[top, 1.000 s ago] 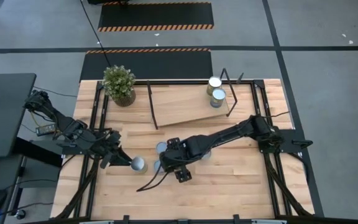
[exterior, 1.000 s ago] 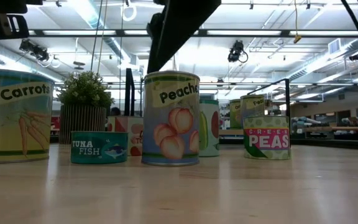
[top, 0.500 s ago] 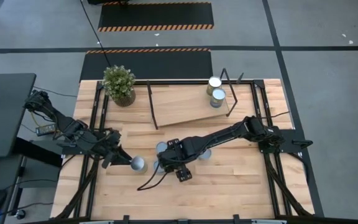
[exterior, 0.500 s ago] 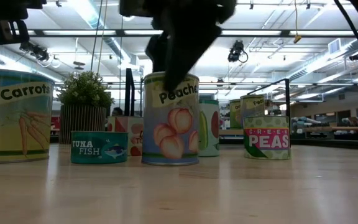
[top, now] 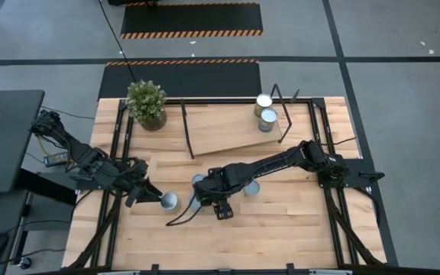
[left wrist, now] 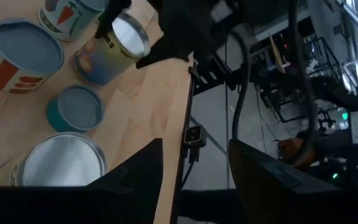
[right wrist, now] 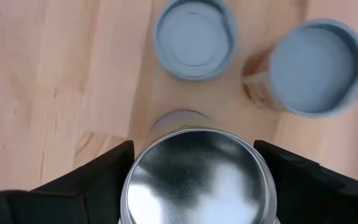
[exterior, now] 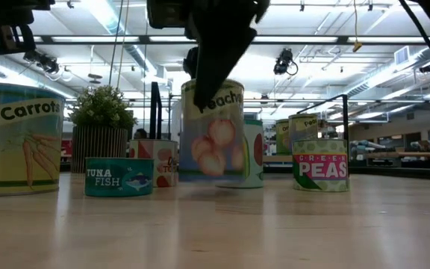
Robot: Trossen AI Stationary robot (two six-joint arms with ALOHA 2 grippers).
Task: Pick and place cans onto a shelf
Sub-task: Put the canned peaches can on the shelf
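My right gripper (top: pixel 207 195) is shut on the Peaches can (exterior: pixel 213 133) above the middle of the table; its silvery top (right wrist: pixel 197 177) fills the right wrist view. My left gripper (top: pixel 150 195) is open and empty beside the Carrots can (top: pixel 169 201), which stands on its base and also shows in the left wrist view (left wrist: pixel 64 165). The shelf (top: pixel 224 128), a light board in a black wire frame, stands at the far side. Two cans (top: pixel 266 111) stand on its right end. My right gripper pinches the Peaches can between its two fingers (right wrist: pixel 98 180), one on each side of the upper wall just under the rim (right wrist: pixel 129 186). The fingers come from above, pointing down. The can hangs about upright, lifted clear of the table.
A flat Tuna Fish can (exterior: pixel 119 176), a Green Peas can (exterior: pixel 320 164) and other cans stand on the table around the lifted one. A potted plant (top: pixel 146 104) stands at the far left corner. The table's near edge (top: pixel 266 229) is bare wood.
My right gripper has come down over the Peaches can, taken hold of it and lifted it clear of the table, shifting a little toward the shelf.
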